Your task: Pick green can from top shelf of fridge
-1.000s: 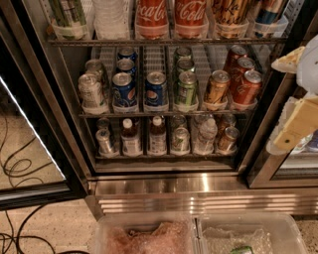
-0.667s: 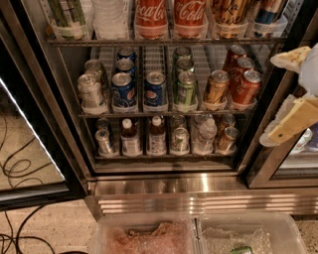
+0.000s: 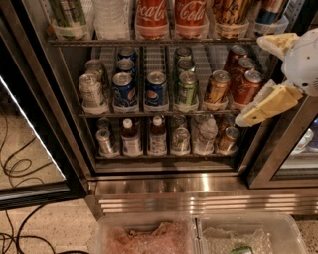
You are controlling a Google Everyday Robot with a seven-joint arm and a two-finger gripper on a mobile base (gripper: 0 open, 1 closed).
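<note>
Camera view, looking into the open fridge (image 3: pixel 198 186). The green can (image 3: pixel 67 12), pale green and white streaks, stands at the left end of the top shelf (image 3: pixel 149 42) in a clear plastic tray; its top is cut off by the frame edge. Just to its right on the same shelf is a white container (image 3: pixel 112 17), then two red Coca-Cola cans (image 3: pixel 151 17) side by side, a gold can (image 3: pixel 231 17), and a blue can (image 3: pixel 268 15) at the right end.

Hand (image 3: pixel 251 82): at the right side of the fridge opening, level with the middle shelf (image 3: pixel 149 114), well apart from the green can. Its two pale fingers (image 3: pixel 271 105) are spread wide with nothing between them. The upper finger reaches about the height of the top shelf's right end; the lower one points down and left, in front of the red cans (image 3: pixel 246 84).

Middle shelf, left to right: silver cans (image 3: pixel 92 92), blue Pepsi cans (image 3: pixel 124 89), dark green cans (image 3: pixel 186 87), then a gold can and red ones. The bottom shelf holds small bottles (image 3: pixel 130 139) and more cans.

Below the ribbed steel base: two clear plastic bins (image 3: pixel 144 233). Black cables (image 3: pixel 15 163) lie on the floor at left, seen through the glass door (image 3: pixel 25 149).
</note>
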